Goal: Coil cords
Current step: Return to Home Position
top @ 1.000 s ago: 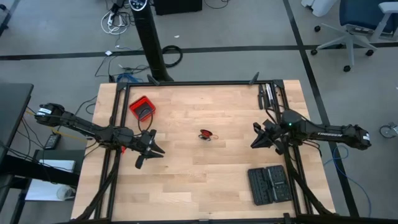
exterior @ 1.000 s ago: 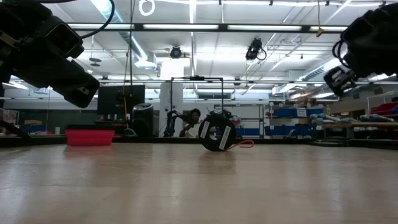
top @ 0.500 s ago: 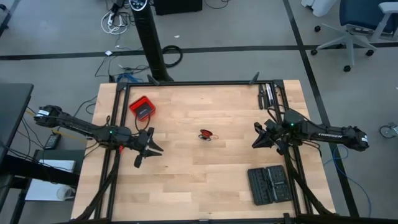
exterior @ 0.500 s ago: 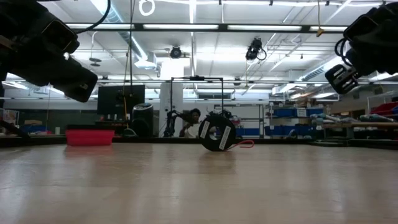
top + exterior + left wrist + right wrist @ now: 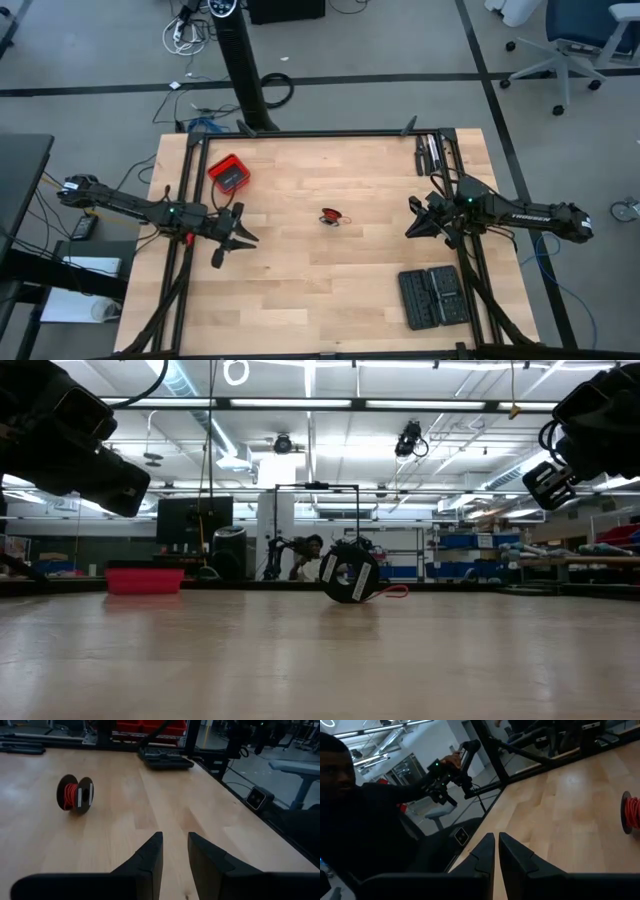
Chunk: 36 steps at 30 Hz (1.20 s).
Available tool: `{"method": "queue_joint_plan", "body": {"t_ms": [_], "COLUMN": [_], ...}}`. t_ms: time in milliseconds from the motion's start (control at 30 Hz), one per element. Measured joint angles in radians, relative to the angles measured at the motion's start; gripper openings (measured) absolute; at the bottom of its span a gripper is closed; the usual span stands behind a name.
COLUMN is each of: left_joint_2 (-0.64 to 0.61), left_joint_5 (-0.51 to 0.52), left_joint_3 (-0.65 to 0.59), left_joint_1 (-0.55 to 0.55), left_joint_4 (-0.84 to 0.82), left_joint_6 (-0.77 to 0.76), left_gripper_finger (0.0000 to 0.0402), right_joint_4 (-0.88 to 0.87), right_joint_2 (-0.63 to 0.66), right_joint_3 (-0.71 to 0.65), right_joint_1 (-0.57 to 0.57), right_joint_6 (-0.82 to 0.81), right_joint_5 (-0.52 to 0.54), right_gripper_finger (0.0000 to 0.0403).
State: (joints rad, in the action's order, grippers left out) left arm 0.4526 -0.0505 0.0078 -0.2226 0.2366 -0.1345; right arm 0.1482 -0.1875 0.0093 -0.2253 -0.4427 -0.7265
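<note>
- High view: the 2 arms sit at opposite sides of the table (image 5: 300,290), and the spool (image 5: 330,216) stands alone in the middle between them.
- The job now looks like pulling both arms back to rest. I'd do that with a lift followed by a retreat outward, never a sweep across the centre.
- The left gripper (image 5: 238,238) hovers over the wood on its own side. In the left wrist view its fingers (image 5: 150,857) stand a little apart with nothing between them.
- The right gripper (image 5: 412,220) is opposite, near the table's far side rail. In the right wrist view its fingers (image 5: 487,847) are almost touching and hold nothing.
- Both being empty is what I'd want here, since nothing can be dragged along on the way back.
- The red wire (image 5: 69,796) is wound on the spool's core between the 2 dark flanges, and the spool stands on its rims.
- In the low view a short loose tail (image 5: 395,592) pokes out beside the spool. I'd keep both arms high enough not to catch it.
- The spool is well apart from both grippers, with neither one touching it.
- The red box (image 5: 229,175) lies near the left arm and the black case (image 5: 433,296) near the right, so each retreat should steer clear of those.
</note>
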Motion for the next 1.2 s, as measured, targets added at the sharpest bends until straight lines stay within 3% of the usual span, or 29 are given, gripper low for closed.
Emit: {"method": "queue_joint_plan", "body": {"t_ms": [1200], "left_joint_2": [-0.036], "left_joint_5": [-0.003], "left_joint_3": [-0.001], "left_joint_1": [0.000], "left_joint_4": [-0.004], "left_joint_6": [-0.001], "left_gripper_finger": [0.0092], "right_joint_4": [0.000], "right_joint_2": [0.000], "right_joint_3": [-0.001], "right_joint_1": [0.000], "right_joint_6": [0.000], "right_joint_5": [0.000], "right_gripper_finger": [0.0029]}}
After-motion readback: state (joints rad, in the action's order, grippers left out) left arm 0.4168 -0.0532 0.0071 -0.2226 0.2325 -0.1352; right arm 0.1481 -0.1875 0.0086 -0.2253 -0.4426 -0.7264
